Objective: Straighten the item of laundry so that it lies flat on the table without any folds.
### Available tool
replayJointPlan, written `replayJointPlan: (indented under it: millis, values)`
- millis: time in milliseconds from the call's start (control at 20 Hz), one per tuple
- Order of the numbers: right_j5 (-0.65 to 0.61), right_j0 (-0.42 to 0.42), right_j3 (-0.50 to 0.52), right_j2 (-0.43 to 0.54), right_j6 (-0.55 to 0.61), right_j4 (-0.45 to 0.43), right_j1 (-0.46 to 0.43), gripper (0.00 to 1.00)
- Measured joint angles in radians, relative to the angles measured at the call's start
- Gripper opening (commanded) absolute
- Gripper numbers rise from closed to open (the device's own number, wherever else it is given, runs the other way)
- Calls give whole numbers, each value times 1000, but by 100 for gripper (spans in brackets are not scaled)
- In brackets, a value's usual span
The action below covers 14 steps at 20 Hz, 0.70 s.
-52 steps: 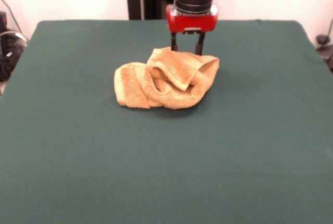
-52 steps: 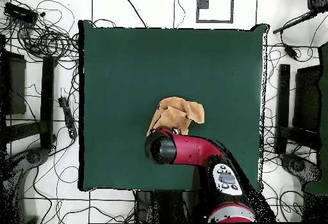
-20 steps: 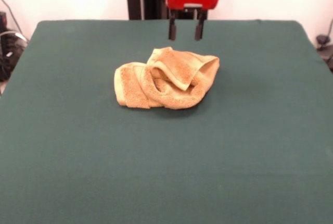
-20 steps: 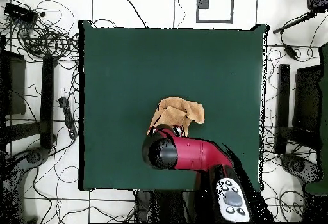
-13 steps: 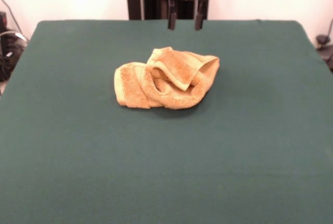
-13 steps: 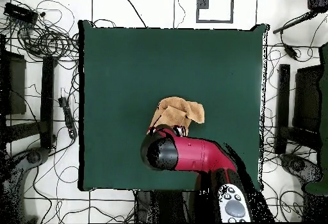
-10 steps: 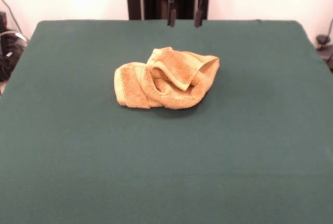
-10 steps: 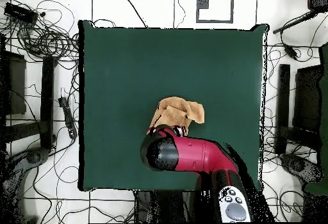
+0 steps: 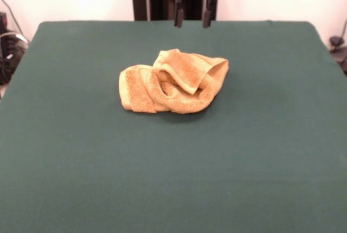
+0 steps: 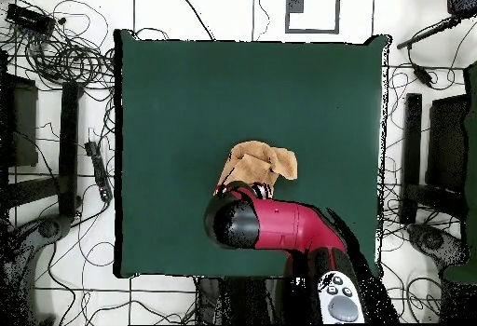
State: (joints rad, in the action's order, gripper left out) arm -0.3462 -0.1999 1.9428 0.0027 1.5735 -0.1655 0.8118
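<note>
The item of laundry is a golden-orange towel lying crumpled in a rolled, folded heap near the middle of the green table. My gripper hangs high above the table behind the towel, open, with nothing between its two dark fingers. From overhead, the towel shows just beyond the red arm, which covers its near edge and hides the gripper.
Cables and stands lie on the floor around the table on the left side. Chairs and other gear stand to the right of the table.
The gripper has risen from just behind the towel to high above the table, still open. The towel has not moved.
</note>
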Motion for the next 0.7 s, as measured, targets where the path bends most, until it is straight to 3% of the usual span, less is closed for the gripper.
replayJointPlan:
  millis: [700]
  values:
    - [-10, 0, -8, 0, 0, 1, 1, 100]
